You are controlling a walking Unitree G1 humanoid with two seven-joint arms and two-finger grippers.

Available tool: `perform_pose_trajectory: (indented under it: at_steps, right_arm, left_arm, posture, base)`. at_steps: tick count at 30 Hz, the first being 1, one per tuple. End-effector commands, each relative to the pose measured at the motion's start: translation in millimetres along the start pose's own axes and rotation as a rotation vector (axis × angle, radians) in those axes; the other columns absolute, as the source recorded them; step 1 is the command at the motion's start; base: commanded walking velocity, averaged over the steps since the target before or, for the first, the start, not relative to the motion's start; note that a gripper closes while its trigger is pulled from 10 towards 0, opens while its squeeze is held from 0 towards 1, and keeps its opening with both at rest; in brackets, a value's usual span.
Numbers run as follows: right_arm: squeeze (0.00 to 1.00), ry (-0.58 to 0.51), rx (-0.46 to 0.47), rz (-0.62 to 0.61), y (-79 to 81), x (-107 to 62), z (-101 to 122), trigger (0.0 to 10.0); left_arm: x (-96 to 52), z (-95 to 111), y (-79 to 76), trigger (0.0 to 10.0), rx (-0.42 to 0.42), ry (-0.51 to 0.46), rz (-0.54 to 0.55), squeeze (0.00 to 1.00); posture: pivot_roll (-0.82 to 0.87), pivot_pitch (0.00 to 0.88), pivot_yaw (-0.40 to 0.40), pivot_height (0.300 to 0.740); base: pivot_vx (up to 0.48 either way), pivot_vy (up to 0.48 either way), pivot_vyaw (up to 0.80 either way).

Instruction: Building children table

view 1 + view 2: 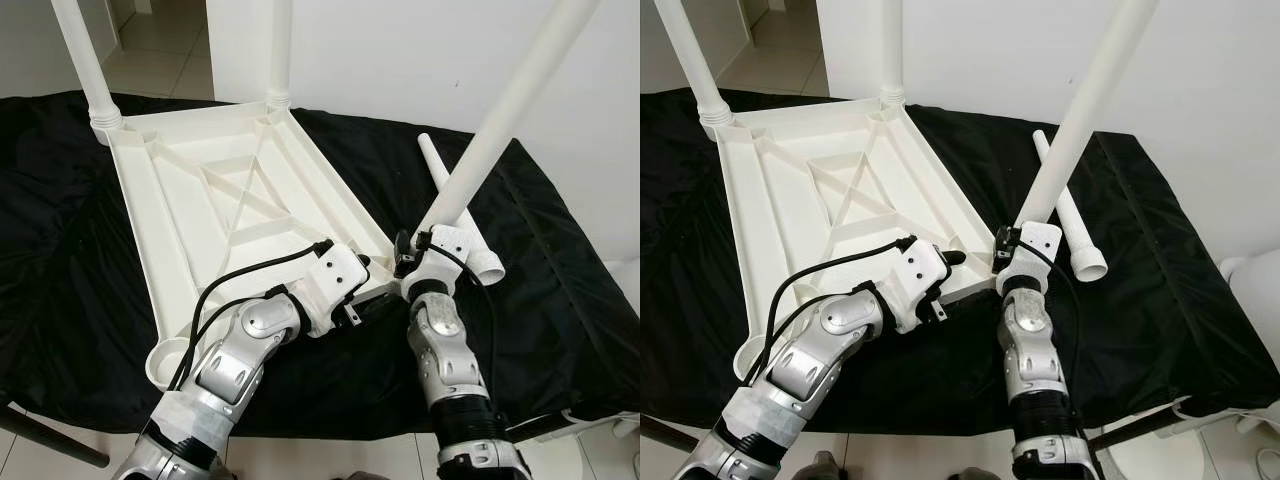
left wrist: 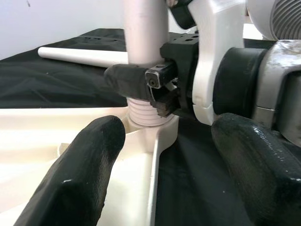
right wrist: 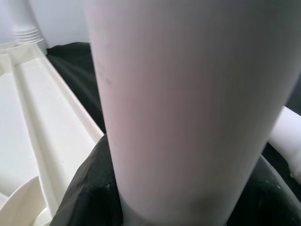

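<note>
While two legs are standing in the upturned tabletop (image 1: 210, 210), the right gripper (image 1: 415, 262) is clenching a third leg (image 1: 500, 120) into its corner socket, the open-fingered left gripper (image 1: 362, 305) is hovering beside, and the fourth leg (image 1: 462, 218) is lying just beyond on the cloth (image 1: 560, 300).

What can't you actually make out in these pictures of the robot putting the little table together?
- Tops of the three upright legs: cut off by the eye views' upper edge.
- Seating of that leg's thread in the tabletop: the right gripper covers part of it in the left wrist view.
- Right gripper's fingers: partly hidden behind the leg in the right wrist view.
</note>
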State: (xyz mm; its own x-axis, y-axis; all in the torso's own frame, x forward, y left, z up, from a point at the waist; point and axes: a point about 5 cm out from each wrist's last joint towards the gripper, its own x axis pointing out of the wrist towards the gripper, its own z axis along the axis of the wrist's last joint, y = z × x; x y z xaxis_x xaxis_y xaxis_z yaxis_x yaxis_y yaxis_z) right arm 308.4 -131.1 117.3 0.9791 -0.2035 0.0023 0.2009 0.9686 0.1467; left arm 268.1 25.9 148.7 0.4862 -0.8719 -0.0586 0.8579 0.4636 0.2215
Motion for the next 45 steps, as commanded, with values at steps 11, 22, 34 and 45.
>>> perform_pose_trajectory:
  at_steps: [11, 22, 34, 45]
  right_arm:
    - [1.00, -0.007, -0.006, 0.063, -12.2, -7.0, -4, 10.0]
    - [0.00, -0.031, -0.033, 0.213, -35.2, -5.2, 2, 10.0]
    - [0.00, -0.029, -0.174, 0.584, -44.8, 13.7, 9, 10.0]
    - [0.00, 0.015, -0.245, 0.720, -41.3, 30.3, 7, 0.8]
  left_arm:
    - [1.4, 0, -4.3, 10.0, 0.008, 0.002, -0.007, 0.00]
    - [1.7, 1, -3.3, 10.0, 0.012, 0.002, -0.010, 0.00]
    - [2.2, -3, -8.2, 10.0, 0.007, 0.022, -0.049, 0.00]
    - [2.6, -13, -12.1, 10.0, -0.001, 0.081, -0.070, 0.00]
  posture:
    - [0.05, 0.000, -0.101, 0.740]
    - [0.05, 0.000, -0.094, 0.740]
    - [0.04, 0.000, -0.078, 0.740]
    - [0.07, 0.000, -0.086, 0.740]
  base:
    - [0.000, 0.000, 0.00]
    - [0.000, 0.000, 0.00]
    - [0.000, 0.000, 0.00]
    - [0.000, 0.000, 0.00]
